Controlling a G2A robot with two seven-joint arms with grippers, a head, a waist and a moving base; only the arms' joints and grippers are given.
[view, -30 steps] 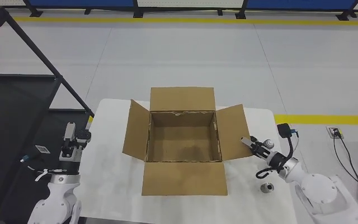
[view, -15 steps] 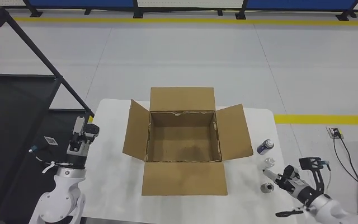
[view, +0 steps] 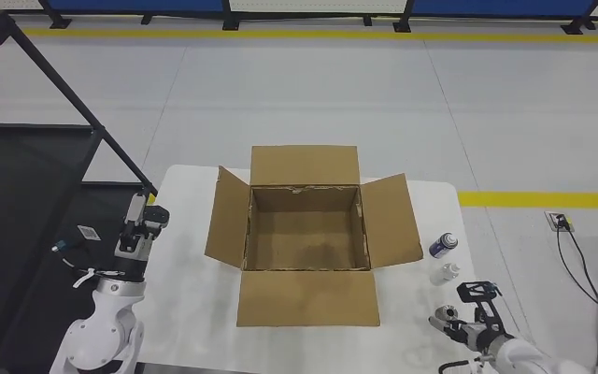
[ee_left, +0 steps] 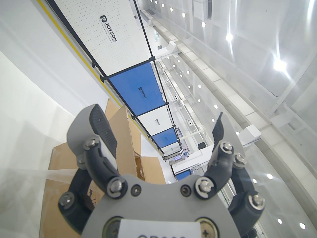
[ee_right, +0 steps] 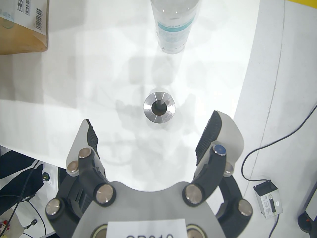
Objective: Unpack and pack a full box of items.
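Top view: the box [view: 306,234] sits mid-frame on the white table [view: 187,280] with all four flaps folded out. Its floor shows bare cardboard, so I judge unpacking done and repacking not yet begun.

Items stand in a column at the right of the frame, just off the box's right flap: a blue can [view: 443,245], then a clear bottle [view: 447,272] below it. Lined up beside the box like this, they are probably staged for an easy return.

Right gripper [view: 450,325]: lower right of the frame, near the table's front edge, released and holding nothing. Its own wrist view puts the spread fingers of the right gripper [ee_right: 151,125] facing a small metal cylinder [ee_right: 159,107] that stands upright with its bore up. The cylinder is just ahead of the pads and not between them. The likely reason is alignment for a pick of the nearest item.

Left gripper [view: 140,224]: left of the frame at the table's edge, well apart from the box and probably parked out of the way. It is also released and empty.

View differences: the right wrist view gives the cylinder's bore, the clear bottle [ee_right: 174,13] beyond it and a labelled box corner [ee_right: 22,25], the last of which is not legible from above. In the left wrist view the left gripper [ee_left: 158,125] points up at hall ceiling lights, with the box wall [ee_left: 62,162] beside it. Only the top view shows the box interior.
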